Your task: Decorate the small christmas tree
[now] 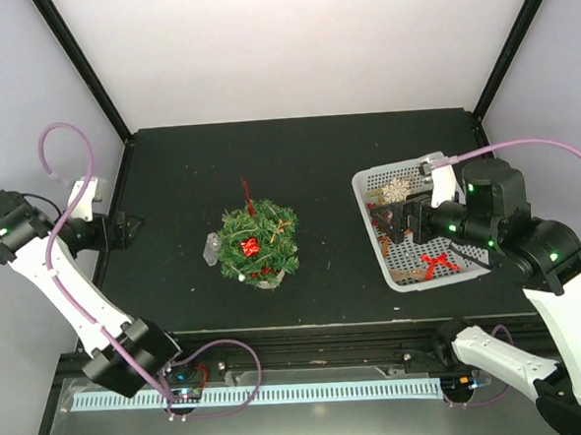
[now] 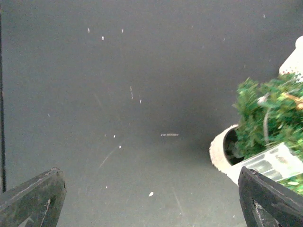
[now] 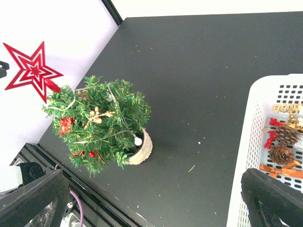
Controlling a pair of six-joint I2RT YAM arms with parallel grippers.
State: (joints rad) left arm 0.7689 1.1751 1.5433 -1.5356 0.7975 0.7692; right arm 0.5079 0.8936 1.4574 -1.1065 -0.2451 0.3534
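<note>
Tree: the small christmas tree stands upright in its cream pot near the middle of the black table, between the two arms.
Tree trim: a red star juts from the top, tilted; a small red gift box, gold sprigs and a thin wire with pale bulbs sit in the needles.
Beside the pot: a clear plastic piece, touching the pot on the side facing the left arm.
Left gripper: fingers spread wide, nothing between them – low at the table's left edge, well apart from the tree.
Right gripper: fingers spread wide, nothing held – above the near-left part of the basket.
Basket: white mesh, right of the tree and well apart from it; holds pinecones, a red bow and a pale snowflake.
</note>
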